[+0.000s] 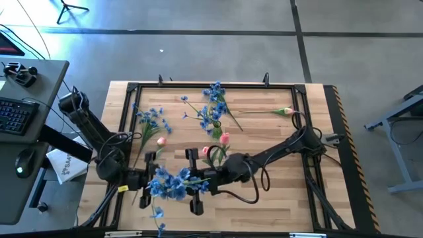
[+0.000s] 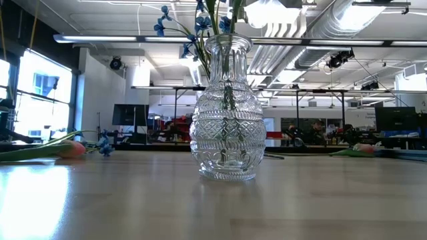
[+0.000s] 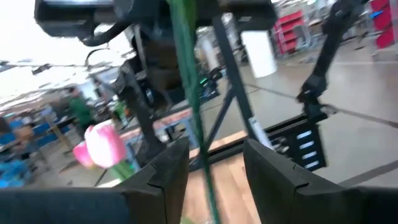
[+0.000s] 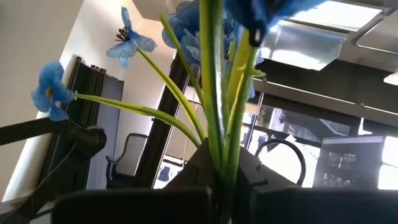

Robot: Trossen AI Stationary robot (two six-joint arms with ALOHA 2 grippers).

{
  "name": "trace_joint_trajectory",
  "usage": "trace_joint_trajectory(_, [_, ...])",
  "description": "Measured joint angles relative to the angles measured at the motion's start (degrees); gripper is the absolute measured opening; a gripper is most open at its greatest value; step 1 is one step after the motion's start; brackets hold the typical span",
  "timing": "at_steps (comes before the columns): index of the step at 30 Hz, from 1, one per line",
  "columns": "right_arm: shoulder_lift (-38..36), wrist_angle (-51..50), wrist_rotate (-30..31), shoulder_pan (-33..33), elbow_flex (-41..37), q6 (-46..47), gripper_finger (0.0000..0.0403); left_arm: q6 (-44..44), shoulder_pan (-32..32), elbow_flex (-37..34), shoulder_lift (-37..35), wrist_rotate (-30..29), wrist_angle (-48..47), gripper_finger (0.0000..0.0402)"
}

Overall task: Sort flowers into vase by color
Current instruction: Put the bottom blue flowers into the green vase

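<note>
Green stems of a blue-blossom spray (image 4: 214, 93) fill the right wrist view, pinched in the pressed-together right gripper (image 1: 206, 182). Beside it, the left gripper (image 1: 147, 177) has its fingers (image 3: 163, 171) parted around a thin stem. Beyond both grippers, the ribbed clear glass vase (image 2: 226, 110) holds stems already. About 3 blue sprays (image 1: 213, 109) and 3 pink tulips (image 1: 225, 138) lie beyond the grippers unsorted, some right up against the black table frame (image 1: 198, 85), I judge

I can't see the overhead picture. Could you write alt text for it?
Seen from above, two dark robot arms meet at the near edge of a wooden table, where the right gripper is shut on a spray of blue flowers and the left gripper sits beside it. More blue sprays and pink tulips lie scattered across the table.
</note>
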Motion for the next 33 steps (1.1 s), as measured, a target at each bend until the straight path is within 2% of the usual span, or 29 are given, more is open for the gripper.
trace_joint_trajectory(3, [0.0, 0.3, 0.0, 0.0, 0.0, 0.0, 0.0003, 0.4, 0.0, 0.0, 0.7, -3.4, 0.0, 0.0103])
trace_joint_trajectory(8, [0.0, -1.3, 0.0, -0.2, 0.0, 1.3, 0.0004, 2.1, -0.1, 0.0, 1.6, -3.1, 0.0, 0.0019])
trace_joint_trajectory(12, [0.0, -2.4, 0.1, -0.4, 0.0, 2.3, 0.0005, -1.0, -0.2, 0.0, 1.8, -6.4, -0.4, 0.0007])
trace_joint_trajectory(16, [-0.1, -4.8, 4.1, -0.1, 0.0, 0.4, 0.0020, -3.2, -1.3, 0.0, 1.9, -14.1, -1.1, 0.0003])
trace_joint_trajectory(21, [-2.7, -13.3, 11.0, 1.3, 0.0, -1.0, 0.0081, -2.8, -4.0, 0.1, 1.8, -22.0, -0.8, 0.0001])
trace_joint_trajectory(27, [-5.9, -26.1, 18.3, 3.0, 0.0, 3.5, 0.0177, -0.7, -6.3, 2.3, 1.8, -22.5, -0.7, 0.0001])
trace_joint_trajectory(30, [-5.7, -30.4, 18.8, 2.7, 0.0, 7.1, 0.0213, 0.1, -6.4, 2.9, 1.8, -22.0, -0.7, 0.0001])
trace_joint_trajectory(33, [-4.8, -30.8, 17.7, 1.4, 0.0, 10.8, 0.0231, 0.1, -5.9, 2.9, 1.8, -21.4, -0.8, 0.0000])
